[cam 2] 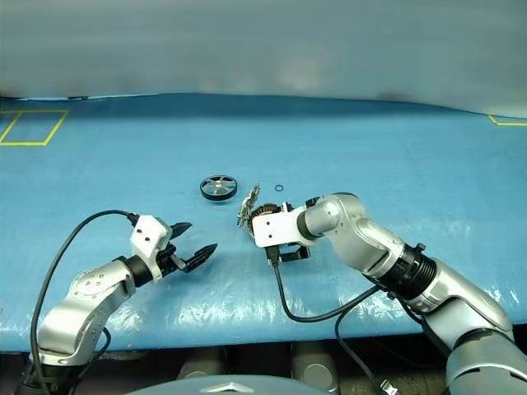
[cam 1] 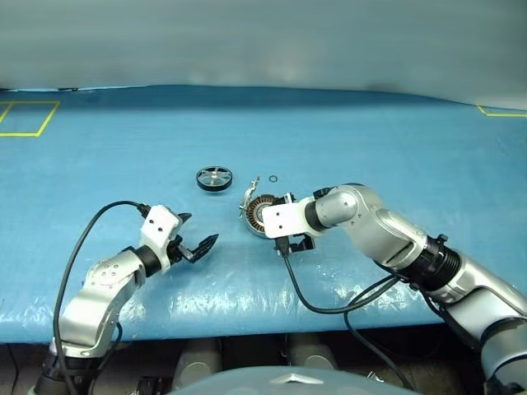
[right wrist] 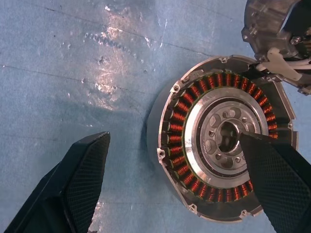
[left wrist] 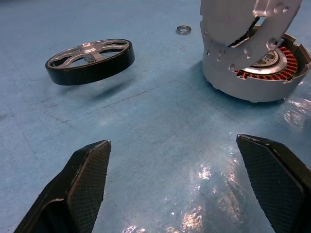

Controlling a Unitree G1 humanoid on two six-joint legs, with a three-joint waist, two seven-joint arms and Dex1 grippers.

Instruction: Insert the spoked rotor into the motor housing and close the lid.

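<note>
Copper windings of the motor housing (right wrist: 221, 145) half-hidden by the right end effector (right wrist: 182, 187), fingers apart.

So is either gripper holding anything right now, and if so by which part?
Nothing is held. The left gripper is open over bare table, and the right gripper is open above the motor housing, not gripping it.

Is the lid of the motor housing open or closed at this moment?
Open. The lid stands up from the motor housing edge, and the copper windings and central hub lie uncovered.
</note>
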